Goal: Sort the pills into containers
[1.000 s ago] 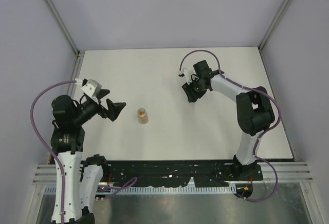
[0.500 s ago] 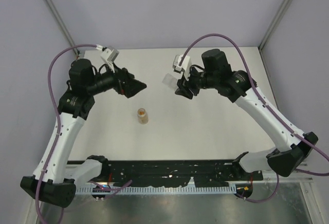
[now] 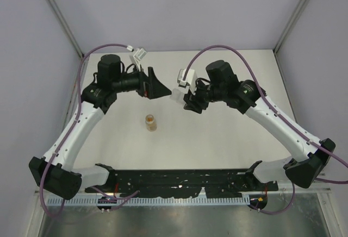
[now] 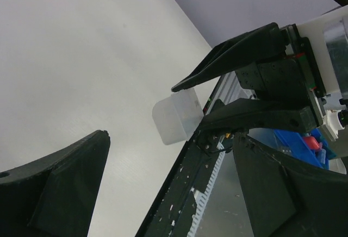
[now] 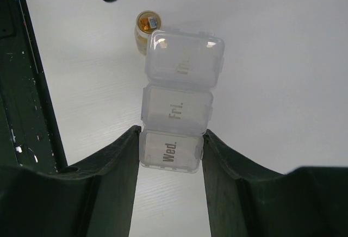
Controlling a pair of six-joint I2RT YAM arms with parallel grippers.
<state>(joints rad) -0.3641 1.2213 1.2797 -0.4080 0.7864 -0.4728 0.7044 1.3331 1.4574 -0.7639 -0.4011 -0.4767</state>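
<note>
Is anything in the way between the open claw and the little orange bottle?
No, nothing visible. The left gripper hangs open, with only bare table between it and the orange vial. The clear pill box, held by the right gripper, is off to the side.

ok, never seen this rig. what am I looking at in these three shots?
Two robot arms are bolted at the near edge of a white table, each ending in a two-finger gripper. The wide shot comes from a fixed camera above and behind them. The other two come from cameras on the wrists, looking along their own fingers. On the table stands one small amber vial with orange contents. The right gripper is shut on a clear pill box, a strip of three day compartments; two read Wed. and Fri. It is held up off the table. The left gripper is open and empty, facing the box.
</note>
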